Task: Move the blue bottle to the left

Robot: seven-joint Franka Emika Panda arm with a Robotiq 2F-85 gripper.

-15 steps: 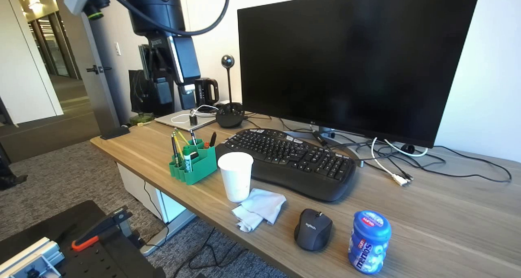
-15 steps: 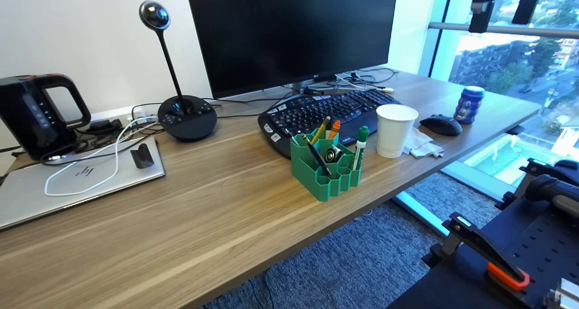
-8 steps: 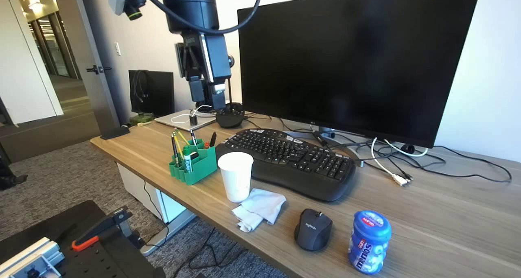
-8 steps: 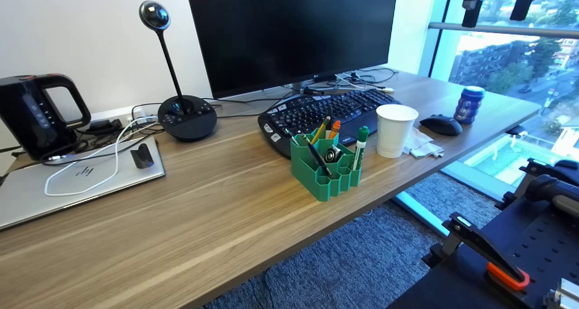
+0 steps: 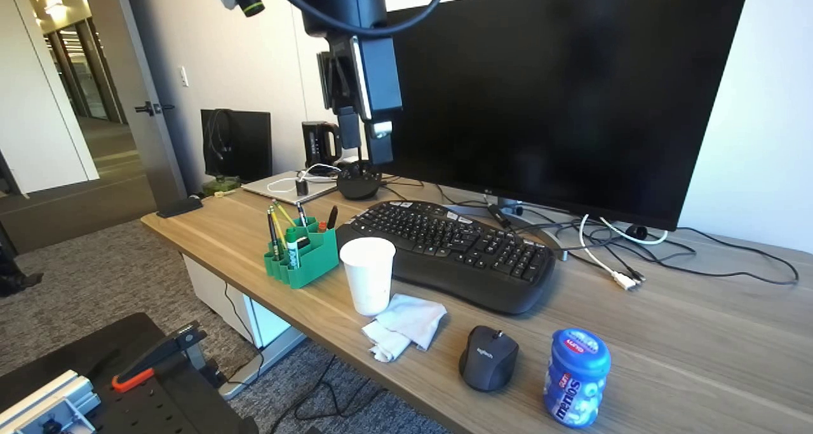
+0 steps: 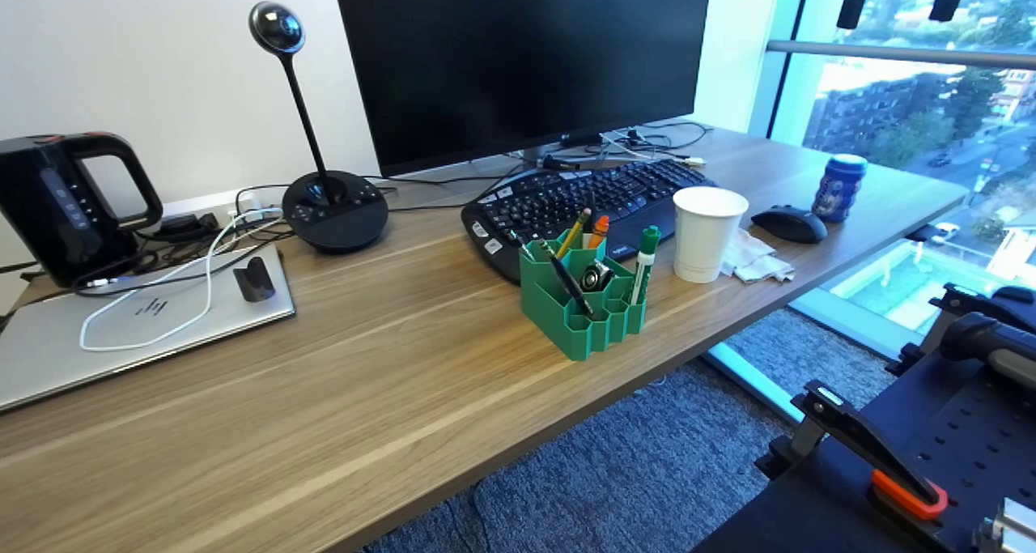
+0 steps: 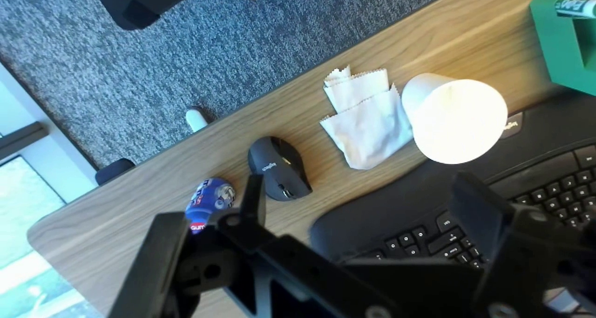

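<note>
The blue bottle stands upright on the desk, with a white-and-red label. It shows in both exterior views (image 5: 577,378) (image 6: 840,189), beside the black mouse and close to the desk's end. In the wrist view the blue bottle (image 7: 210,201) is at lower left, partly covered by a gripper finger. My gripper hangs well above the desk in both exterior views (image 5: 364,143) (image 6: 897,12). In the wrist view the gripper (image 7: 358,192) has its fingers wide apart with nothing between them, above the keyboard's end. It is apart from the bottle.
The black mouse (image 5: 488,359), a white cloth (image 5: 406,325), a white paper cup (image 5: 368,275) and a green pen holder (image 5: 311,259) line the desk's front. A keyboard (image 5: 451,250) lies behind them. A large monitor (image 5: 546,103) stands at the back, with cables (image 5: 603,243) below.
My gripper has moved right in an exterior view, from above the laptop side to in front of the monitor's edge, and slightly up. It stays open. The bottle has not moved.
</note>
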